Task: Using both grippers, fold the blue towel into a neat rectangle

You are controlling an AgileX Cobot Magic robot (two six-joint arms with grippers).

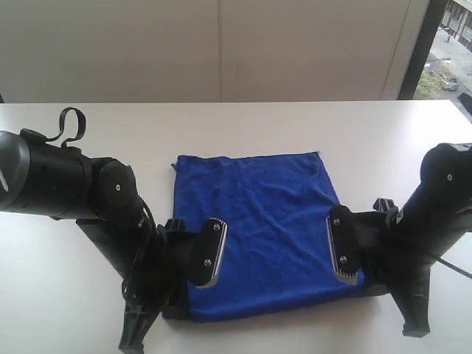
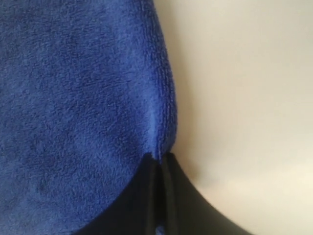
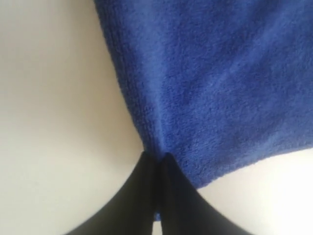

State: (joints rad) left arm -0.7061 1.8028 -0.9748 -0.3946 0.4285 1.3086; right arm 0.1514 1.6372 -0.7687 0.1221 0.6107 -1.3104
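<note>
The blue towel (image 1: 258, 221) lies on the white table (image 1: 295, 125) as a roughly square sheet with light wrinkles. My left gripper (image 1: 175, 299) is down at its near left corner. In the left wrist view the black fingers (image 2: 151, 196) are closed together on the towel's edge (image 2: 164, 127). My right gripper (image 1: 372, 284) is at the near right corner. In the right wrist view its fingers (image 3: 146, 196) pinch the towel's hem (image 3: 146, 122) close to that corner. Neither the label nor the loop shows.
Both black arms (image 1: 66, 181) (image 1: 442, 192) reach in from the sides near the table's front edge. A pale wall stands behind the table's far edge, and a window (image 1: 446, 44) is at the back right.
</note>
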